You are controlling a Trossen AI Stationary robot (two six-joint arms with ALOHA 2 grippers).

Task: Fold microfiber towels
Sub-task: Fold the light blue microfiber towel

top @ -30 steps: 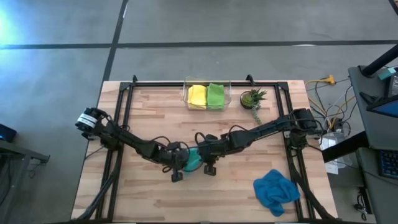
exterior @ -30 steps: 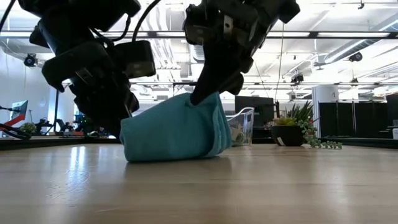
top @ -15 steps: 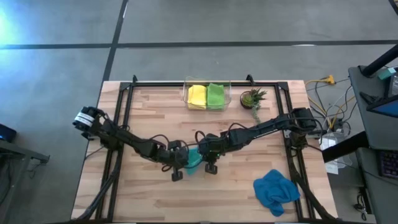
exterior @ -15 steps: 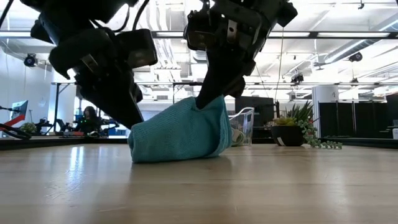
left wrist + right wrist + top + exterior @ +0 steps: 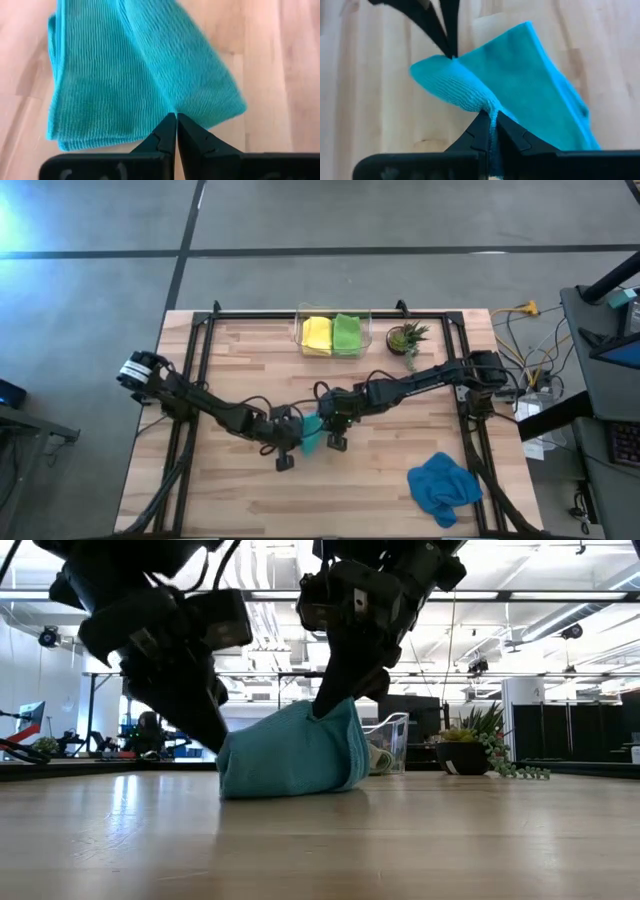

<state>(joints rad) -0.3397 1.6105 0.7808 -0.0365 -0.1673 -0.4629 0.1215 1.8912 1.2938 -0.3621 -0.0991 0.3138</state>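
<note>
The teal towel [image 5: 311,431] sits folded and bunched on the wooden table's middle, between my two grippers. My left gripper [image 5: 298,436] is shut on its left side, low by the table [image 5: 222,745]. My right gripper [image 5: 324,426] is shut on its raised top [image 5: 325,712]. A yellow towel [image 5: 317,333] and a lime green towel [image 5: 346,333] lie folded in a clear bin at the far edge. The blue towel [image 5: 443,485] lies crumpled at the near right. My left gripper pinches the teal towel between its two fingers at a puckered spot [image 5: 175,107] near its left end, slanting down from the table's left. That end stays low, near the table. My right gripper pinches a raised fold of the towel [image 5: 487,104] between its two fingers, slanting down from the right. The fold stands up as the towel's highest part [image 5: 335,715], and the towel's underside rests on the table.
A small potted plant [image 5: 407,338] stands right of the clear bin [image 5: 333,313]. Black frame rails [image 5: 200,350] run along the table's left, far and right sides. Bare wood lies along the near edge [image 5: 300,500].
My right gripper has swung a little toward the table's left and far edge, taking its pinched fold along. The teal towel is bunched narrower between the two grippers, with its underside still on the table.
</note>
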